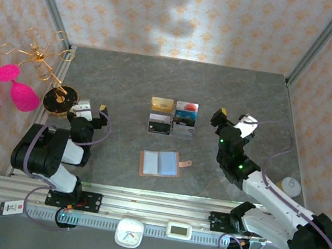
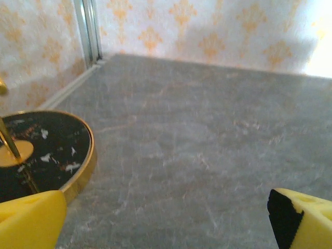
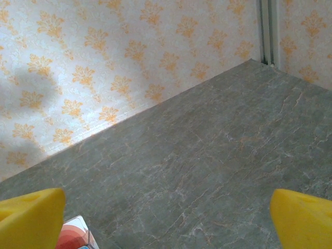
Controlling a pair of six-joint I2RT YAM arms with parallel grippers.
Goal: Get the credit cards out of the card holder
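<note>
Far left: two pink mesh-like items (image 1: 17, 87) sit against the left wall. Beside them is a gold wire stand (image 1: 41, 57) on a round black base (image 2: 52, 145) with a gold rim.

Left gripper (image 1: 101, 112): it is just right of that base, toward the left side of the grey table (image 1: 247, 93). The jaws stand wide apart with nothing between them. In the left wrist view its yellow fingertips (image 2: 31, 220) sit at the two lower corners, with bare table surface between.

Centre: the card holder (image 1: 160, 163) lies open and flat at near-middle, between the two arms. Its bluish sleeves face up and its snap tab points right. Whether any sleeve contains a card cannot be told. Just beyond it and apart from it, the credit cards (image 1: 172, 117) stand in two columns. A gold one is at far left, a blue-and-red one at far right, and darker and grey ones are nearer.

Right gripper (image 1: 219, 117): it is just right of the cards, level with them and not touching. The jaws are spread wide and empty. In the right wrist view a red-and-white card corner lies beside the left yellow fingertip (image 3: 31, 218).

Far right: a small white round object (image 1: 291, 185) rests near the right wall.

Near edge: a round white device (image 1: 130, 232) and a small rectangular one (image 1: 179, 230) sit by the mounting rail (image 1: 160, 202).
</note>
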